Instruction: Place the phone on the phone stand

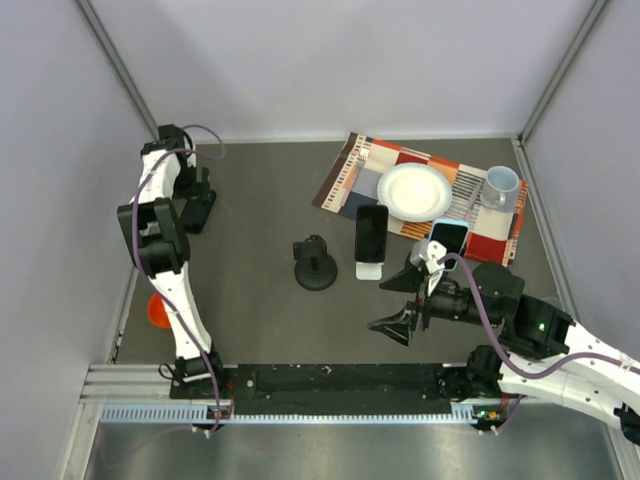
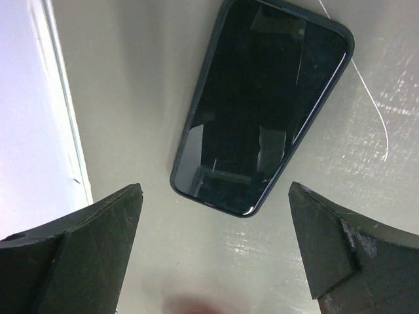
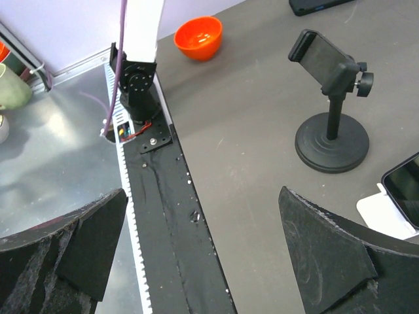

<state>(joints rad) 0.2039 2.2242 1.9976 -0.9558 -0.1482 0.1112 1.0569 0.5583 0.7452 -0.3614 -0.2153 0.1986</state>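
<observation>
Right gripper [image 1: 388,305]: jaws spread wide, holding nothing. Just beside its right-hand finger, the phone [image 1: 371,230] rests on the white phone stand [image 1: 369,269]. Farther ahead stands a black pole stand [image 1: 315,265]. Left gripper [image 2: 215,186]: jaws spread wide, with a second phone [image 2: 262,104] flat on the worktop [image 2: 131,98] directly ahead.

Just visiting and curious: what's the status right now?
Left fingers open, empty, above a second phone. Right fingers open, empty. Phone sits on stand. Nothing blocking.
</observation>
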